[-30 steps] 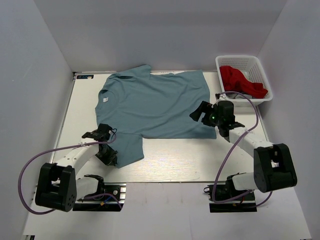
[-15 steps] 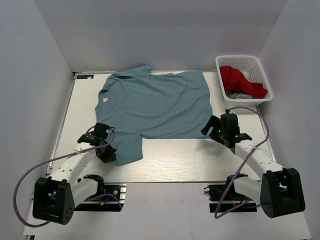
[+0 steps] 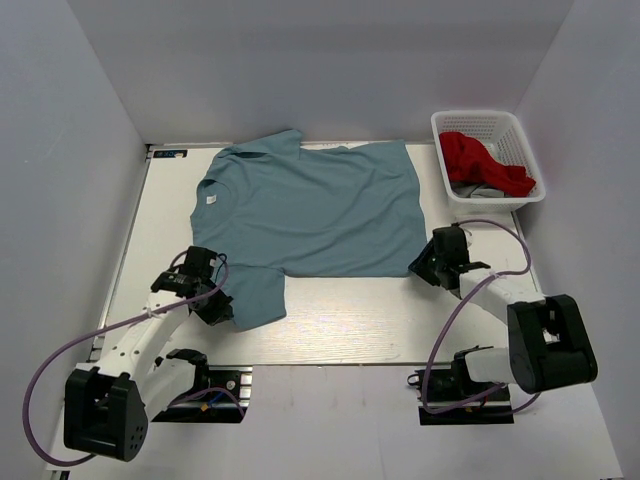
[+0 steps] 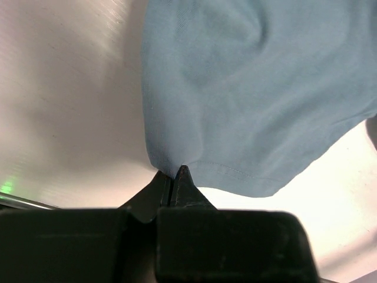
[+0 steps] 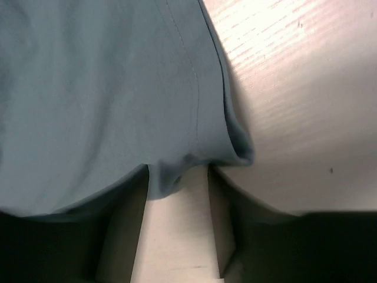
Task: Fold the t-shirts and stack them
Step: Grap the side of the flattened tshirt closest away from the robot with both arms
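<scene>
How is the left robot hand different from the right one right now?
The left gripper is pinched shut on the sleeve hem of the t-shirt; the right gripper has its jaws apart, with the shirt's bottom corner between them. The left gripper sits at the shirt's near left side; the right gripper sits at its right side. Both are black, and both are low at the same shirt's edge.

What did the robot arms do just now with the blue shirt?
The right fingers swung from above the t-shirt down to its near right corner and are narrowing around the hem, not yet shut. The left fingers barely shifted, staying shut on the sleeve. The t-shirt and basket stayed put.
</scene>
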`<state>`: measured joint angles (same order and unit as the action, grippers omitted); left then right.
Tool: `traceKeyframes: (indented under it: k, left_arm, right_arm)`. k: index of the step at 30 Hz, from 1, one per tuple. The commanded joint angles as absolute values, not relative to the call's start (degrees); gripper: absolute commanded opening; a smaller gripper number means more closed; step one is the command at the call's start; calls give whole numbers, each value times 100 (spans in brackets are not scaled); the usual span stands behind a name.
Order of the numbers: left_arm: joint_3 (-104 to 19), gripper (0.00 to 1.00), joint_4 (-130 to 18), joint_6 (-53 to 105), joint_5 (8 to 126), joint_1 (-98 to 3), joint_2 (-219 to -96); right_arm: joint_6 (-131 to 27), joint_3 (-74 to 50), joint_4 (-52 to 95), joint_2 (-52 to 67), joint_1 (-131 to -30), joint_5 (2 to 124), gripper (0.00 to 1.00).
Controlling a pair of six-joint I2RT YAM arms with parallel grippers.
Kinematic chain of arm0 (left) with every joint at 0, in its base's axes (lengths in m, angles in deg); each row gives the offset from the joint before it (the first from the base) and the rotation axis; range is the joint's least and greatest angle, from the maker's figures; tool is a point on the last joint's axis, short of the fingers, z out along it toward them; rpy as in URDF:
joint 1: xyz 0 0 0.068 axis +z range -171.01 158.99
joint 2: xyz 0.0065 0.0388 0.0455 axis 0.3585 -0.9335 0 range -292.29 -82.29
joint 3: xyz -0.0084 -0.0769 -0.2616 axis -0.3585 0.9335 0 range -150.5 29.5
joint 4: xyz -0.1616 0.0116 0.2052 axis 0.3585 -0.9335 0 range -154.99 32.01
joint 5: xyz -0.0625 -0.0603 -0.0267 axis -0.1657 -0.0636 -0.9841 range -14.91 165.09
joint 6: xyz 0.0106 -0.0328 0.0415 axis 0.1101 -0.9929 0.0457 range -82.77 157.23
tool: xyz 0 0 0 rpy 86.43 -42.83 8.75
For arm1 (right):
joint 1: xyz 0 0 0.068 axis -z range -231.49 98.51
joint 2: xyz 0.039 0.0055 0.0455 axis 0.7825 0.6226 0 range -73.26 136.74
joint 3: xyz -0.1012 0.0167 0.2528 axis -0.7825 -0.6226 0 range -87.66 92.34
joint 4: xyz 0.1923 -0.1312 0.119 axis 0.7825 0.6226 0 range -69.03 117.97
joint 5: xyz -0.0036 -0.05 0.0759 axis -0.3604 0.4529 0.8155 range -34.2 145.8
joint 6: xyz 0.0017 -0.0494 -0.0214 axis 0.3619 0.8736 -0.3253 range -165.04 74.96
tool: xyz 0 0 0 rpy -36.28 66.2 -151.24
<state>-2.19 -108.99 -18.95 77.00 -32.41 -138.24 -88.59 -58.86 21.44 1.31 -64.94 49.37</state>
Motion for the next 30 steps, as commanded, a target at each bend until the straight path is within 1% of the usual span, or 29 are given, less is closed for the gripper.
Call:
traceKeyframes:
  k: [1, 3, 4, 6, 10, 14, 17, 18, 22, 26, 28, 30]
  left_arm:
    - [-276, 0, -10966, -1893, 7605, -3244, -13687]
    - [-337, 0, -11045, -1893, 7544, -3244, -13687]
    - [-425, 0, -11141, -1841, 7483, -3244, -13687]
    - [-504, 0, -11404, -1841, 7351, -3244, -13810]
    - [-680, 0, -11967, -1726, 7192, -3244, -13863]
    - [-882, 0, -12215, -1420, 7035, -3244, -13618]
    - [-830, 0, -11541, -1191, 6430, -3244, -13503]
    - [-830, 0, -11538, -1190, 6332, -3244, -13503]
    - [-681, 0, -10215, -979, 5831, -3244, -13555]
    - [-803, 0, -9158, -979, 5401, -3244, -13845]
    - [-1100, 0, -8946, -979, 5399, -3244, -14090]
    - [-1330, 0, -8875, -909, 5645, -3156, -14267]
  right_arm:
    - [-9198, -5901, 2501, 348, -6476, 4649, 31]
    - [-9163, -5901, 2729, 277, -6459, 4623, 2]
    - [-9084, -5892, 2825, 120, -6459, 4605, 0]
    - [-8970, -5883, 3299, -21, -6468, 4509, 0]
    - [-8706, -5900, 4160, -768, -6503, 4499, 0]
    - [-8416, -5892, 4461, -1164, -6511, 4753, 0]
    - [-8214, -5761, 4251, -972, -6555, 5087, 0]
    - [-8187, -5760, 4189, -858, -6529, 5088, 0]
    - [-8134, -5620, 3846, -550, -6582, 5422, 0]
    - [-8134, -5252, 3723, -374, -6591, 5396, 0]
    - [-8073, -5023, 3740, -295, -6599, 5370, 0]
    - [-8020, -4803, 3766, -111, -6591, 5308, 0]
